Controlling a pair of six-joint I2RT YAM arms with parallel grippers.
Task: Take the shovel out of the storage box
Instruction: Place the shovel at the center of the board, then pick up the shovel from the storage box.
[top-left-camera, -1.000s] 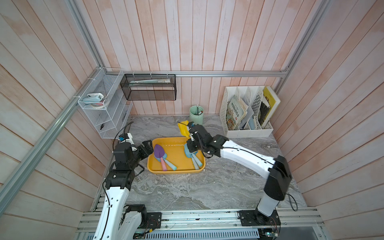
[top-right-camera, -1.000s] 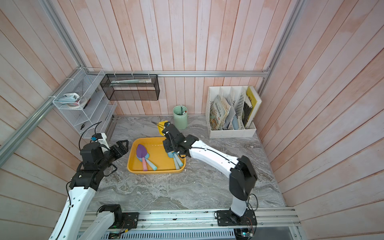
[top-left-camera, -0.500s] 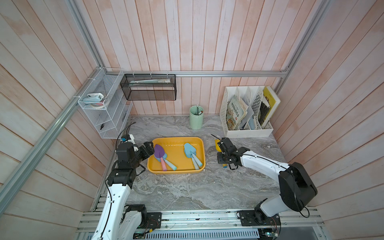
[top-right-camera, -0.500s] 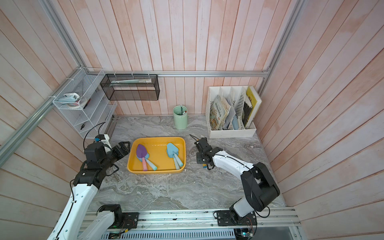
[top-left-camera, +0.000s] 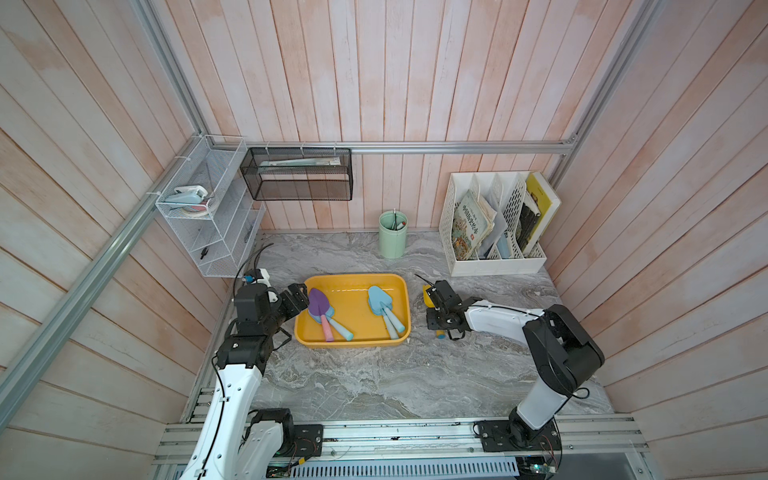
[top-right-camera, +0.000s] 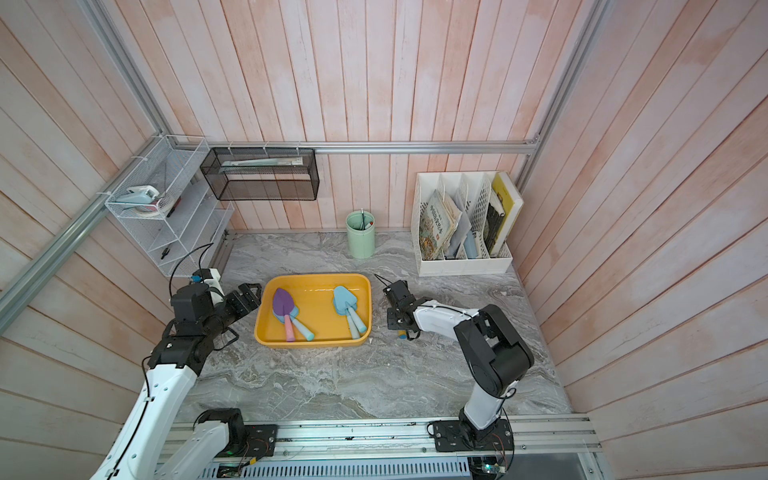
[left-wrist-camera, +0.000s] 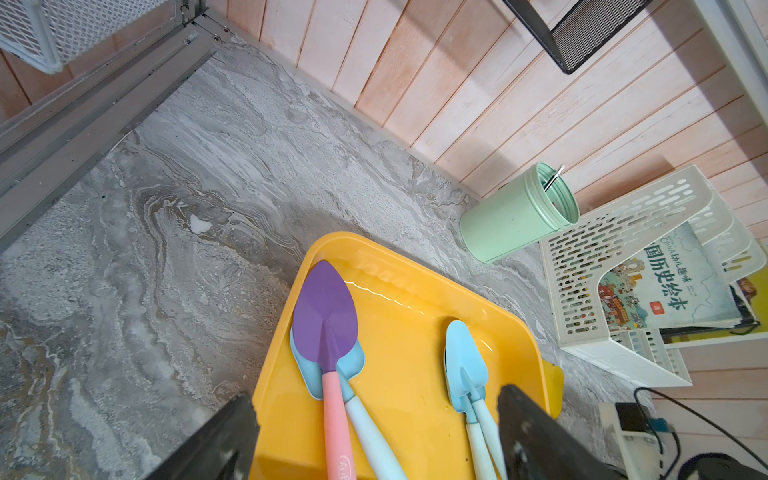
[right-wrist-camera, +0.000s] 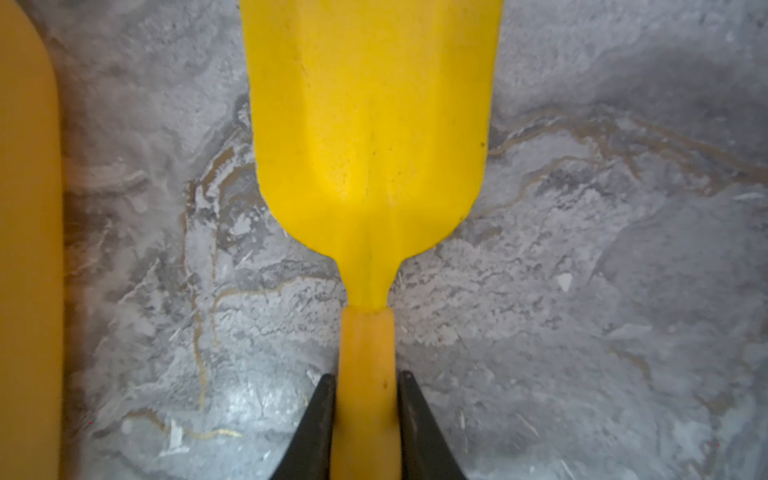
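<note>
Marble tabletop (right-wrist-camera: 582, 291) lies under the shovel (right-wrist-camera: 370, 124): right gripper (right-wrist-camera: 365, 376) pinches its handle, blade running parallel just outside the box (right-wrist-camera: 25, 249), on its right.

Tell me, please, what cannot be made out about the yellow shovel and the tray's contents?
- Yellow shovel: blade tip cut off by the right wrist view's edge; in both top views the right pincer covers most of it.
- Whether it touches the table: unclear.
- Blue shovel under the purple shovel: largely covered.
</note>
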